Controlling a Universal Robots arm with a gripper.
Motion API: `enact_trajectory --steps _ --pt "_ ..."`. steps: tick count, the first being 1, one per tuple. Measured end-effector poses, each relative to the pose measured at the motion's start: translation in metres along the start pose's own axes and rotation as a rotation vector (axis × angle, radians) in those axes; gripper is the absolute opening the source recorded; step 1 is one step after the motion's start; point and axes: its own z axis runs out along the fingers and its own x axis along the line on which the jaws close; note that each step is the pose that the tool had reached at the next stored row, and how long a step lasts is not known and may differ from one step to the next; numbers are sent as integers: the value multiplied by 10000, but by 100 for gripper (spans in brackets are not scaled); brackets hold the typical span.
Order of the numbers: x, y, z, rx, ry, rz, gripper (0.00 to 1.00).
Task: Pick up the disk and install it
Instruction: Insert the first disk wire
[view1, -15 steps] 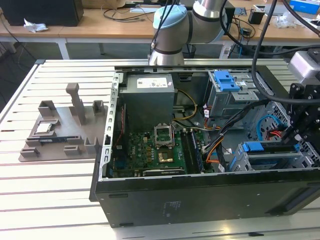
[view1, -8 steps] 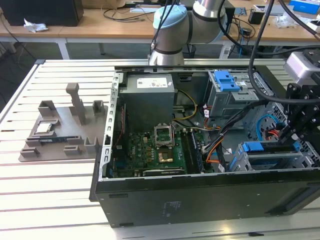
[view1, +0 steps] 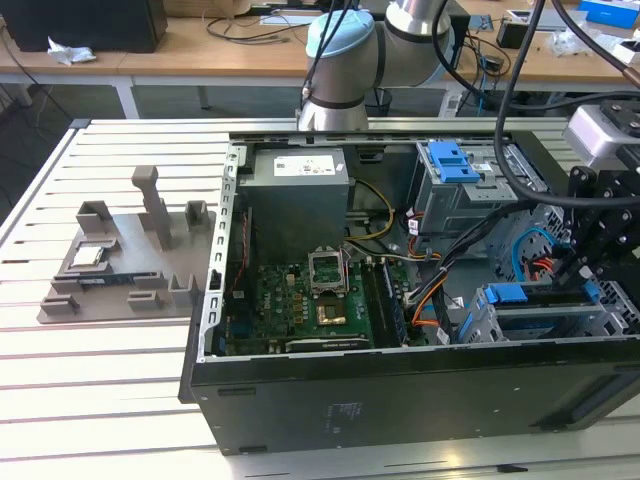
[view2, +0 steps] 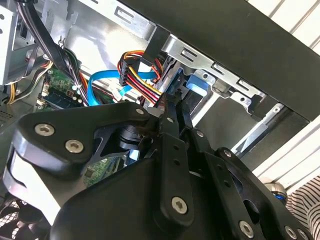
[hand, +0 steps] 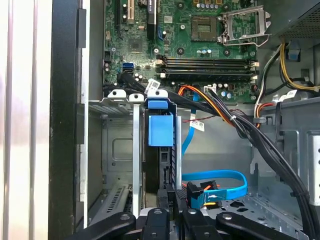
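At the exterior view's right edge the gripper (view1: 590, 265), fingers pressed together and holding nothing, is close by the end of the disk (hand: 161, 150) in the drive cage, presumably to seat it.

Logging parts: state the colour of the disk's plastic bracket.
Blue; the disk's bracket shows best in the first wrist view.

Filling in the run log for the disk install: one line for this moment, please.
disk: in drive cage slot | hand: close by disk, inside computer case
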Motion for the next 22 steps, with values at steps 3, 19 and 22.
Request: enact_trajectory --steps 3,19,22 --pt "0 0 4 -1 0 -13 17" --pt "20 -1 25 -2 -70 -29 17" --pt "23 -2 37 -2 -69 -30 17"
